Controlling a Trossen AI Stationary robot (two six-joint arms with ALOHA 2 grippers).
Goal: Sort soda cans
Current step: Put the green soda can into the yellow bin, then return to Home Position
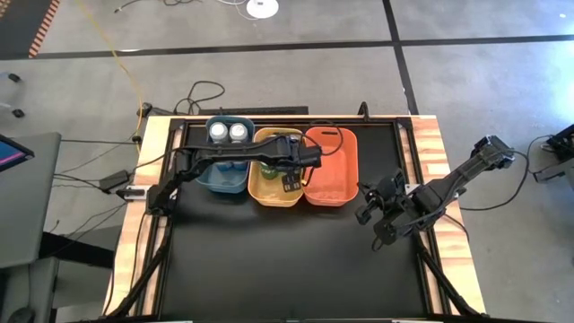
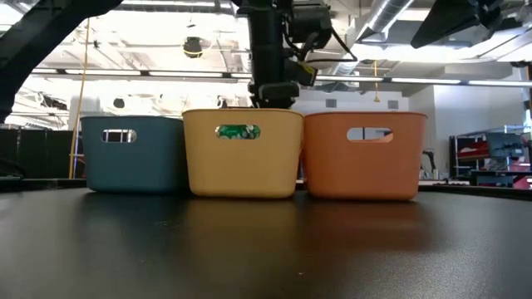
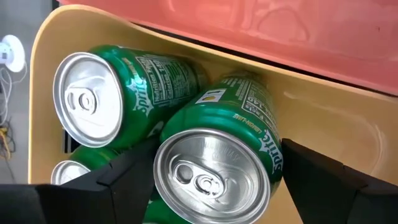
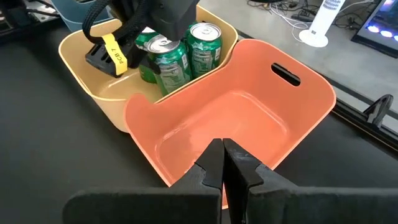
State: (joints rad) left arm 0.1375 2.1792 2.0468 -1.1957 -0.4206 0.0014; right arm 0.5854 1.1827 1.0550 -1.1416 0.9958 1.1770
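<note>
Inside the yellow bin (image 1: 276, 193), the middle one of three, the left claw (image 3: 211, 186) stands clamped on a green soda can (image 3: 214, 165), one dark finger (image 3: 121, 177) on each side of it, its silver top facing the wrist camera. Just beside that can stands a second green can (image 3: 112, 93), touching it, and the rim of a third (image 3: 68, 171) shows behind the finger. Through the yellow bin's handle slot, the low view catches a patch of green (image 2: 237, 131). Next to the yellow bin on the left-arm side, the blue bin (image 1: 229, 175) holds two cans with silver tops (image 1: 229, 133) at its far end. On the other side, touching the yellow bin, sits the orange bin (image 4: 249, 124). Beyond the orange bin, the right claw (image 4: 222, 163) hovers over the black table (image 1: 287, 260), its fingers pressed together on nothing.
</note>
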